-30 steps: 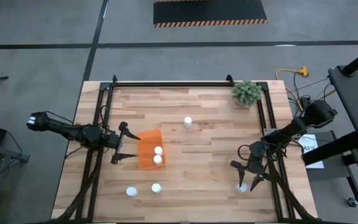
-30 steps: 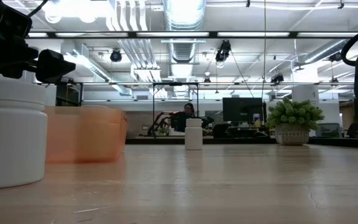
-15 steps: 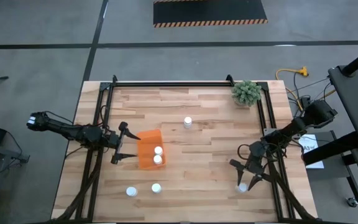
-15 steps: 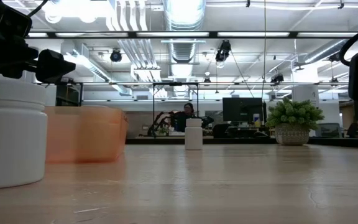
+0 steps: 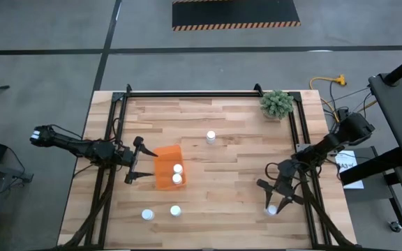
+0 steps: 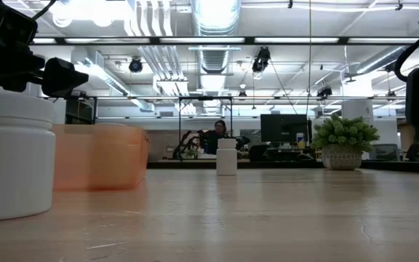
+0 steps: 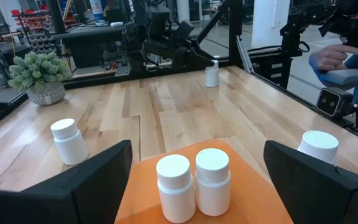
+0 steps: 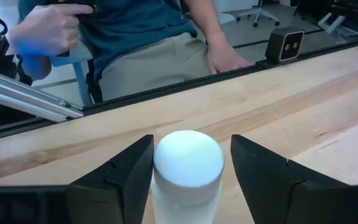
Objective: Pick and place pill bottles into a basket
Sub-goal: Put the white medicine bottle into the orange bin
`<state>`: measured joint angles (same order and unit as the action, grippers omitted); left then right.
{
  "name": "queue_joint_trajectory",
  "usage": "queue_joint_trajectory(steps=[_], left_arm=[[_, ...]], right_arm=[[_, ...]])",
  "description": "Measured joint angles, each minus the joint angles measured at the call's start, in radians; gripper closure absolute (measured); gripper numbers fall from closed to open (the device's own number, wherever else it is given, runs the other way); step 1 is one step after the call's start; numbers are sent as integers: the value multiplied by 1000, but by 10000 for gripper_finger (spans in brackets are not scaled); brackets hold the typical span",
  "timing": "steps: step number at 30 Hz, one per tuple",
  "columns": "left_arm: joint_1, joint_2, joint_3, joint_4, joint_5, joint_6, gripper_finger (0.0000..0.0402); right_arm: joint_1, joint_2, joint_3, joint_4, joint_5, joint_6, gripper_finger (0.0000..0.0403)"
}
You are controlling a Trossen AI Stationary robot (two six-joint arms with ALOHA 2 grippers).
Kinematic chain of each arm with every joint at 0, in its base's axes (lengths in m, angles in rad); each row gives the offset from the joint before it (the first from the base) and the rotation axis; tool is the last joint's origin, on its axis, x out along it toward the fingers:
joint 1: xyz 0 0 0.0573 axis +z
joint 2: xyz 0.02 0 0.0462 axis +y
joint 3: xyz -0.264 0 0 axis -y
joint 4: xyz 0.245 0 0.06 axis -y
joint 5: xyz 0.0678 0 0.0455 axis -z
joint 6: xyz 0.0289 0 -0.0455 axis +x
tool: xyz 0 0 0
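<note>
High view, basket [image 5: 167,169]: orange, left of the table's middle, two pill bottles [image 5: 177,173] standing inside
High view, left gripper [image 5: 132,169]: jaws wide, just beside the basket's left wall, holding nothing
High view, right gripper [image 5: 276,199]: near the table's front right corner, jaws parted around a lone bottle [image 5: 273,209]
High view, loose bottles: two near the front edge [image 5: 159,212], one near the table's middle [image 5: 211,137]
High view, plant [image 5: 277,104]: back right corner
Low view: one bottle [image 6: 15,156] close at left, the basket [image 6: 97,156] behind it
Left wrist view: two bottles [image 7: 194,182] upright, side by side in the basket [image 7: 260,207]
Right wrist view: bottle cap [image 8: 187,157] between the fingers [image 8: 126,176], gaps either side; a seated person [image 8: 135,37] beyond the table edge
</note>
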<state>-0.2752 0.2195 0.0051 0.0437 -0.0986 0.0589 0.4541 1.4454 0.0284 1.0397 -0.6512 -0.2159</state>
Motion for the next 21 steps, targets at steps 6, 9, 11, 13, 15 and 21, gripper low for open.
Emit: queue_joint_trajectory(steps=[6, 9, 11, 13, 15, 21], left_arm=[[0, 0, 0, 0, 0, 0, 56], [0, 0, 0, 0, 0, 0, 56], [0, 0, 0, 0, 0, 0, 56], [0, 0, 0, 0, 0, 0, 56], [0, 0, 0, 0, 0, 0, 56], [0, 0, 0, 0, 0, 0, 56]], right_arm=[[0, 45, 15, -1, 0, -2, 223], [0, 71, 27, 4, -3, -2, 232], [0, 89, 38, 9, -4, -8, 238], [0, 106, 51, 13, -7, -17, 243], [0, 128, 60, 33, -9, -26, 248], [-2, 178, 104, 53, -5, -27, 251]])
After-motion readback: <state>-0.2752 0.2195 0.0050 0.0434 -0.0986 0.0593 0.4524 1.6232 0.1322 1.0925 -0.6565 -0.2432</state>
